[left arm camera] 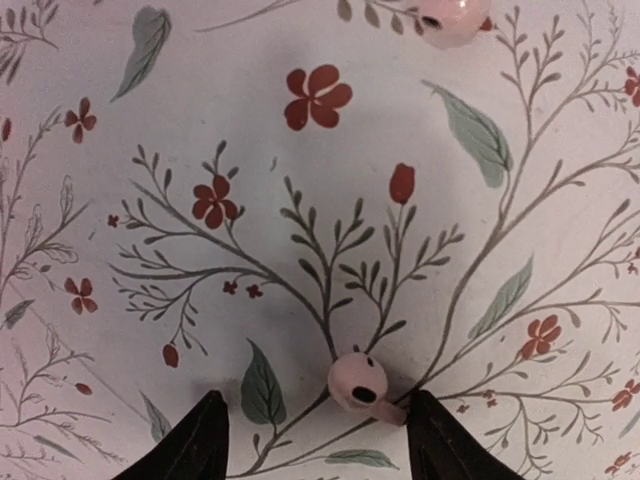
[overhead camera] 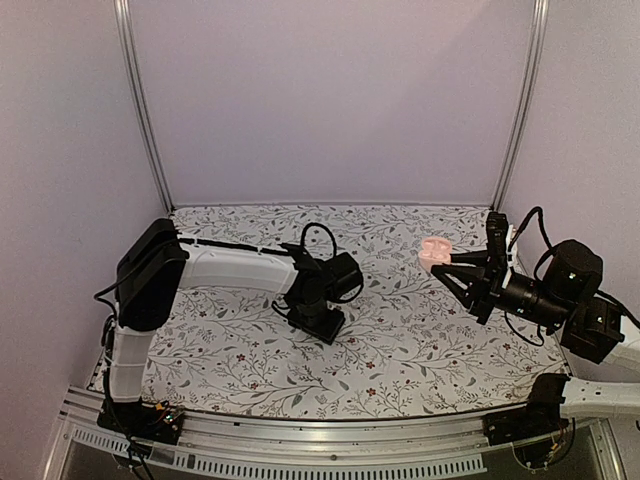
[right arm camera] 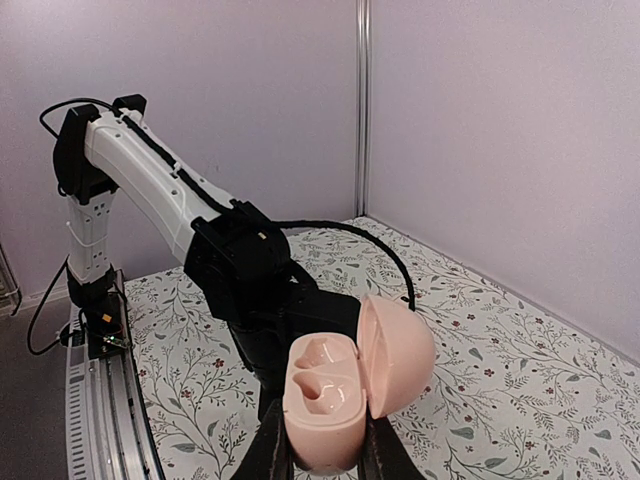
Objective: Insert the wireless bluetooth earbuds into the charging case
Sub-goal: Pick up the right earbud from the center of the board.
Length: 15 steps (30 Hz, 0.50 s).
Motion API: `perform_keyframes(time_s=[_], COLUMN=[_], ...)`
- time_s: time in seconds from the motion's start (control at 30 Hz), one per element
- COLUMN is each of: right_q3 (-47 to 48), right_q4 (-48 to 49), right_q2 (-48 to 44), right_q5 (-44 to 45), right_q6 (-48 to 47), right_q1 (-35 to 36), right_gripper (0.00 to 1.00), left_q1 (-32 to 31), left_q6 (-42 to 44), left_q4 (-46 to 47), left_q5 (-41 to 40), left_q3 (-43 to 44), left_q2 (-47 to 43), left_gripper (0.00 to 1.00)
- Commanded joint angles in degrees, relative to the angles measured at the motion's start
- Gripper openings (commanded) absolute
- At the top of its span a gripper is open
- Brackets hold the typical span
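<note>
Lilac walls (overhead camera: 330, 100) enclose floral table (overhead camera: 400, 340) bearing 2 earbuds (left arm camera: 357, 383).

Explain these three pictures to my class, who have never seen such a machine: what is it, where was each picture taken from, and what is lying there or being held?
These are two robot arms bolted at a table's near edge. The wide picture looks down from above and behind them, showing the left arm and right arm over a flowered cloth. The other two pictures come from a small camera on each wrist. The left wrist view looks down at the cloth: the left fingers stand open either side of one pink earbud, and a second earbud lies farther off. In the right wrist view, the right fingers grip the open charging case, whose hollows look empty.
</note>
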Motion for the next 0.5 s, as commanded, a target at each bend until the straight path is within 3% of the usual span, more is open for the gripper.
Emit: perform_keyframes(time_s=[0.0, 0.23, 0.47], right_q3=[0.63, 0.69, 0.71], right_q4=[0.42, 0.46, 0.55], right_q2=[-0.54, -0.44, -0.08], right_q5=[0.60, 0.47, 0.26], right_q6=[0.49, 0.40, 0.32], right_q1=[-0.19, -0.19, -0.18], right_gripper=[0.00, 0.00, 0.00], left_q1=[0.47, 3.58, 4.20], left_q6=[1.65, 4.25, 12.98], left_q4=[-3.22, -1.60, 8.36], left_q5=[-4.94, -6.46, 1.23], left_q3=[-3.26, -7.94, -13.36], left_q2=[-1.09, -5.37, -12.34], left_gripper=[0.61, 0.60, 0.58])
